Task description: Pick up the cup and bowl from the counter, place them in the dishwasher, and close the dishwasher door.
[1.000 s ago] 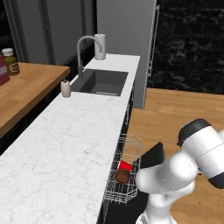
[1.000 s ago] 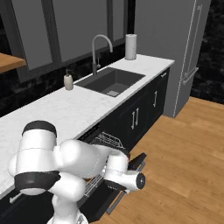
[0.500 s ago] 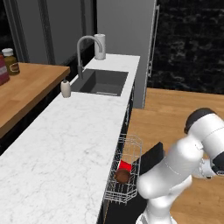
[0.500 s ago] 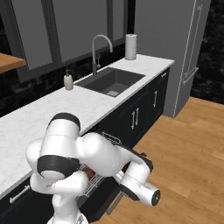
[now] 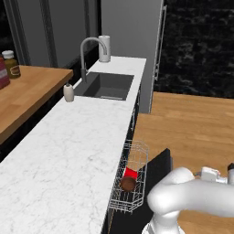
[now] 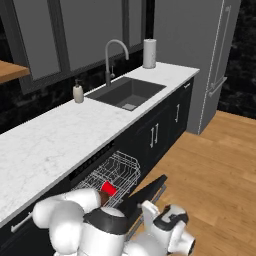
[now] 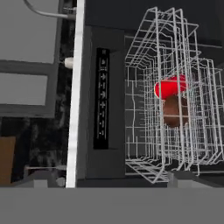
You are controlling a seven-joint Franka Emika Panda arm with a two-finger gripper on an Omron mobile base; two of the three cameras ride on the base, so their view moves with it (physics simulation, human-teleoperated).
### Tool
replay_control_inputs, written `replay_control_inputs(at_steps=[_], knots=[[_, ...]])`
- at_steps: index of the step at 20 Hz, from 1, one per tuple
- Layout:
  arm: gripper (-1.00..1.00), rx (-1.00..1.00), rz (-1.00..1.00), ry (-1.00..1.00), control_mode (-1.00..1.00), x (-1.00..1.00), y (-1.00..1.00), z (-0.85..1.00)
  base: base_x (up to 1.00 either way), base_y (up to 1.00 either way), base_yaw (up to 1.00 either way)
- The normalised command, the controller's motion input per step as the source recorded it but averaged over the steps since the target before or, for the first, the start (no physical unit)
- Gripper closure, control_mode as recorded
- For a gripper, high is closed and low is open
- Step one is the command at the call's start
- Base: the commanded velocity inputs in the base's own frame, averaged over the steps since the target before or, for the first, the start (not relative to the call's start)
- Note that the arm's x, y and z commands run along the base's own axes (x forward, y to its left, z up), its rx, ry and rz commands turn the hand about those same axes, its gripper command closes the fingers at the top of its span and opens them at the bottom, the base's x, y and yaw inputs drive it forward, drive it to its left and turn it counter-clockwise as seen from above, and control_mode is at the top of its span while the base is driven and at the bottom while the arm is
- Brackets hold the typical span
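The cup (image 5: pixel 131 173) and bowl (image 5: pixel 128 183) sit side by side in the rack (image 5: pixel 135 201).

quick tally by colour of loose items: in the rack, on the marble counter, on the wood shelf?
Red: 2, the cup in the wire rack and the item beside the jar on the wooden shelf
Dark brown: 1, the bowl beside it in the rack
White: 2, soap bottle and paper towel roll on the counter
Amber: 1, jar on the wooden shelf
Total: 6
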Motion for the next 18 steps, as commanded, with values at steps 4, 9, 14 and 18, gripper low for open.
replay_control_inputs(at_steps=[4,9,14,18], knots=[[-1.00,0.38,0.07,0.00,-1.00,0.00,-0.52,-0.73,0.00,0.00,0.00],[-1.00,0.21,0.07,0.00,-1.00,0.32,-0.39,-0.50,0.00,0.00,0.00],[-1.00,0.25,0.13,0.00,-1.00,0.67,-0.44,-0.59,0.00,0.00,0.00],[-1.00,0.19,0.14,0.00,-1.00,0.77,-0.15,-0.92,0.00,0.00,0.00]])
